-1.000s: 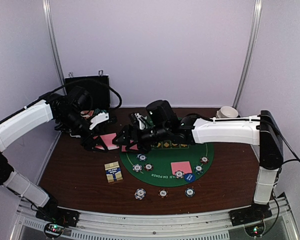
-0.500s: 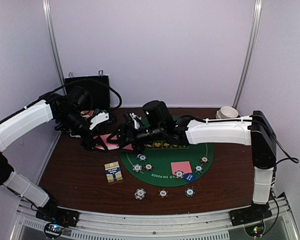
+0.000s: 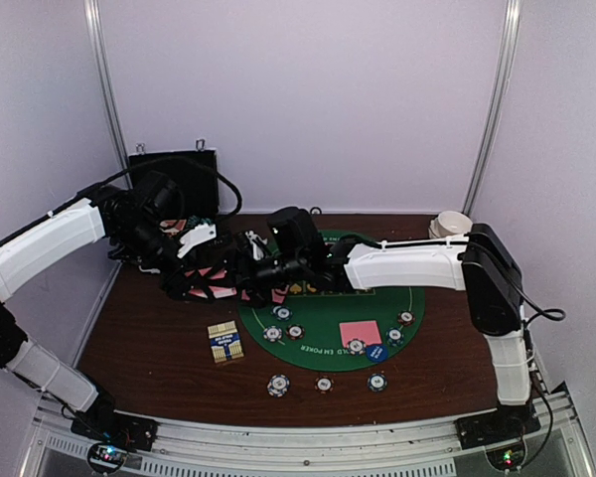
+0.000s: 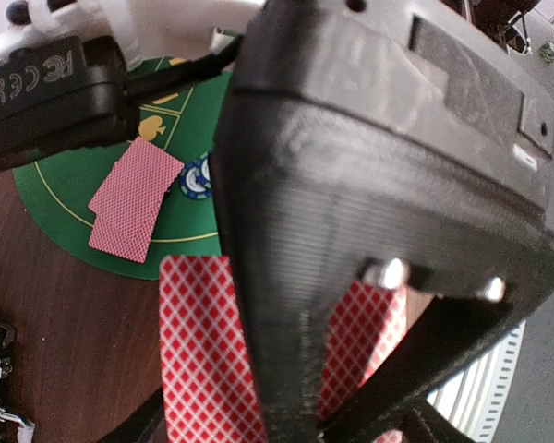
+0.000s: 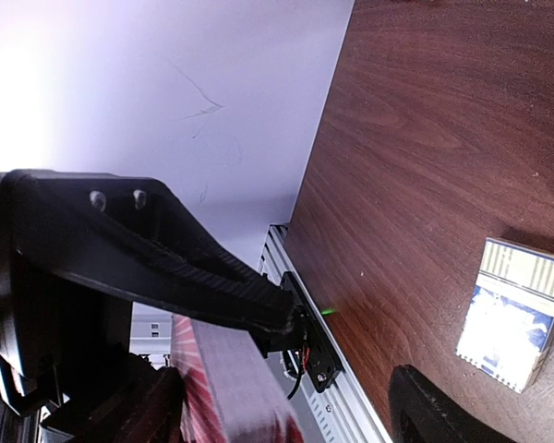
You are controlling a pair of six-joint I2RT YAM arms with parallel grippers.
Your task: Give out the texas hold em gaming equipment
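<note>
My left gripper [image 3: 194, 283] is shut on a deck of pink-backed playing cards [image 4: 198, 351], held well above the table at the left rim of the green mat [image 3: 328, 318]. My right gripper [image 3: 236, 278] has reached across to it. Its jaws are open and straddle the deck [image 5: 226, 383], whose edge lies close to one finger [image 5: 129, 406]. That gripper's black finger [image 4: 351, 231] covers the deck's middle in the left wrist view. A few cards [image 3: 360, 332] lie on the mat with several chips [image 3: 281, 312] and a blue disc [image 3: 375, 351]. Three chips [image 3: 324, 384] lie in front of the mat.
A small card box [image 3: 224, 343] lies on the wood left of the mat. A black case [image 3: 174, 179] stands at the back left. A white bowl [image 3: 453, 223] sits at the back right. The metal rail [image 3: 308, 437] runs along the near edge.
My right arm has stretched leftward, bringing its open jaws around the deck in my left gripper, and they have narrowed a little. The left arm has stayed put.
</note>
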